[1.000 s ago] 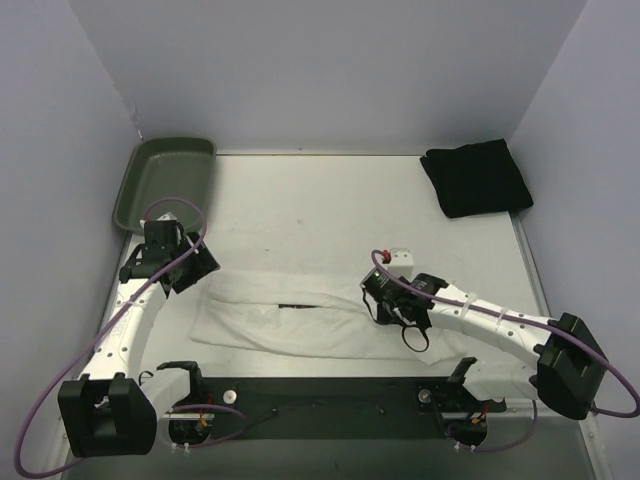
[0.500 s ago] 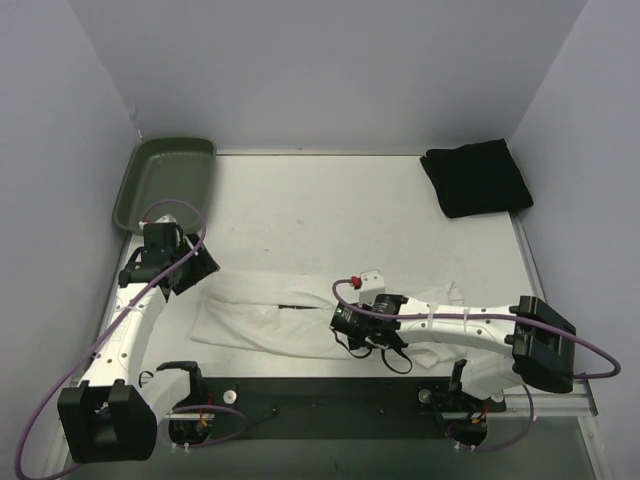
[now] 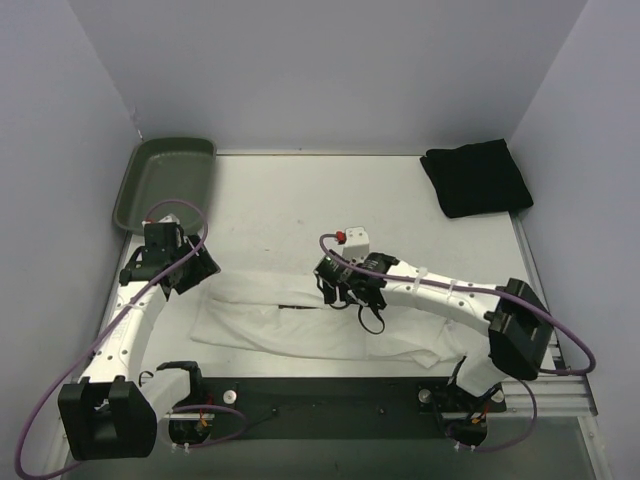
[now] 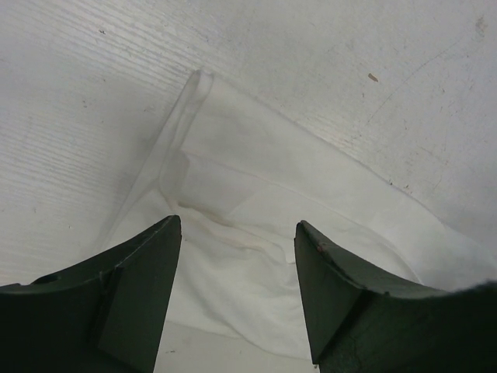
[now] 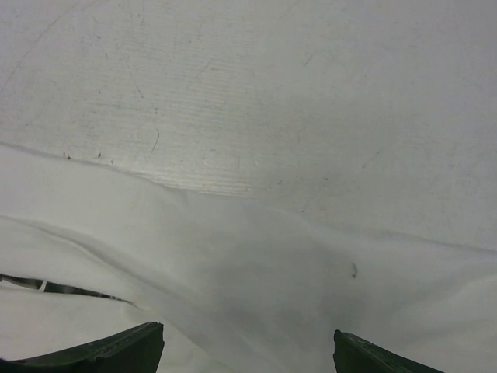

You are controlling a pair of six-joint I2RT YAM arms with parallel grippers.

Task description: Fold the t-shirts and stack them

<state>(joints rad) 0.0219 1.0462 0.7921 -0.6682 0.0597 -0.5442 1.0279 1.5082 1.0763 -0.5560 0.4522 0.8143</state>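
The white t-shirt (image 3: pixel 270 320) lies as a long, lengthwise-folded strip across the near half of the table. Its left corner (image 4: pixel 256 194) shows ahead of and between the fingers of my left gripper (image 4: pixel 237 221), which is open and holds nothing. In the top view the left gripper (image 3: pixel 203 268) hovers by the strip's far-left end. My right gripper (image 3: pixel 332 283) is over the middle of the strip's far edge. It is wide open (image 5: pixel 247 332), with white cloth (image 5: pixel 233 256) below and nothing gripped. The black t-shirt (image 3: pixel 475 178) lies folded at the back right.
A dark green tray (image 3: pixel 165 180) stands at the back left corner. Bare table (image 3: pixel 300 205) stretches between the tray and the black t-shirt. A thin dark gap (image 5: pixel 70 289) marks a fold in the white cloth.
My right gripper has opened and swung left, then away from me, to the middle of the white t-shirt. The cloth's right end now lies uncovered. The left gripper has barely moved.
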